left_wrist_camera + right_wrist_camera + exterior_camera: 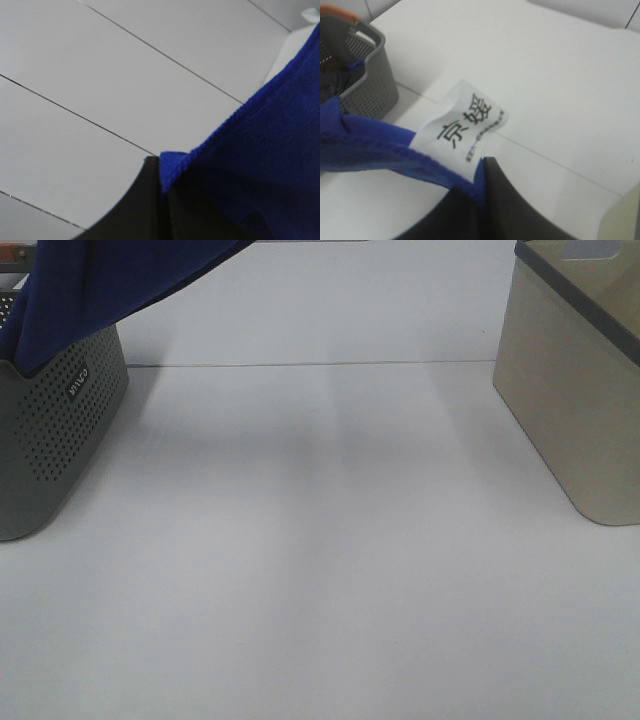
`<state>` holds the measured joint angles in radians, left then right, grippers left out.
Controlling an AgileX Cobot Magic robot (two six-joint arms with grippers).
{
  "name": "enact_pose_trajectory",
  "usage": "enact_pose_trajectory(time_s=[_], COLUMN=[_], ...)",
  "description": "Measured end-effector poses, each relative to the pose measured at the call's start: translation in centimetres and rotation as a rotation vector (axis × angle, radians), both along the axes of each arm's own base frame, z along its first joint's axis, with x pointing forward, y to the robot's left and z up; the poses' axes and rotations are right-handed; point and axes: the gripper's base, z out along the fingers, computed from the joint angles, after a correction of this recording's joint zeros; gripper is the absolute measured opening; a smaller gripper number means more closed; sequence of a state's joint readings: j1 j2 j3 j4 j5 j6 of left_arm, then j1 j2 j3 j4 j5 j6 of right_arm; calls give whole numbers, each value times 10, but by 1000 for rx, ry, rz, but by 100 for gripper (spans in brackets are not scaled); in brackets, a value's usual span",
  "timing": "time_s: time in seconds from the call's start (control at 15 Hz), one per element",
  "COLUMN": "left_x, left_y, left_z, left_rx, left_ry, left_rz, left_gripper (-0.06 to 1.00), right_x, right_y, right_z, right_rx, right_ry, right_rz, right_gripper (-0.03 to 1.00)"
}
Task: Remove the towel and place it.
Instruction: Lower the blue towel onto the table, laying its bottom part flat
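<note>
1. Left gripper (pixel 162 175): two dark, smooth fingers are pressed together on a corner of the towel (pixel 260 165). The fuzzy hem stands just above the fingertips.
2. Right gripper (pixel 481 187): its dark fingers are clamped on the towel's stitched hem, just beside the tag (pixel 462 127).
3. Neither gripper shows in the high view.
4. Towel, one: deep blue cloth with a fine woven pile and a corded edge. In the high view it slopes from the top of the frame down to the left. Its lower end lies over the rim of the basket (pixel 60 440), and the rest is held above the table (pixel 320 570).
5. Tag, one: white, rectangular and slightly curled. It bears two large black characters, "京媛". A line of smaller print runs beneath them, too small to read.
6. Basket, one: grey plastic with rounded corners, its walls pierced by rows of small round holes. The right wrist view shows a slot handle at the rim. A small white wordmark on the end wall cannot be read with certainty. The basket stands at the left of the table.
7. Bin (pixel 570 410), one: beige, smooth-walled, with rounded lower corners and a darker grey band at the rim. It stands at the right of the table, well apart from the basket.
8. Table: white and matt, with one thin seam line across it.
</note>
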<state>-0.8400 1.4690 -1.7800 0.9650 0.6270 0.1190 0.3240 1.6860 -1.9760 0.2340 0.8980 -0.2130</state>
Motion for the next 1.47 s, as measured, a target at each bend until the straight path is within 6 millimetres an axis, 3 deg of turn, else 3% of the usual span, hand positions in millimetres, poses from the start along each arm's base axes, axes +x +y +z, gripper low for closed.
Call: enact_pose_trajectory(time_s=[0.33, 0.6, 0.8, 1.07, 1.47], left_x=[32, 64, 93, 120, 184], left_y=[28, 26, 4, 8, 27], left_z=[14, 0, -17, -11, -26], left_rx=[-473, -696, -719, -753, -757], left_ry=[-20, 50, 68, 21, -72], left_rz=[-95, -187, -286, -274, -284], left_gripper=[0, 0, 0, 0, 0], right_x=[4, 10, 15, 23, 69], right_y=[-3, -5, -9, -9, 5], right_z=[18, 28, 41, 40, 12], right_rx=[26, 61, 99, 76, 91], right_ry=[-131, -253, -400, -456, -597], right_rz=[-47, -92, -147, -160, -176], right_gripper=[2, 2, 2, 2, 2])
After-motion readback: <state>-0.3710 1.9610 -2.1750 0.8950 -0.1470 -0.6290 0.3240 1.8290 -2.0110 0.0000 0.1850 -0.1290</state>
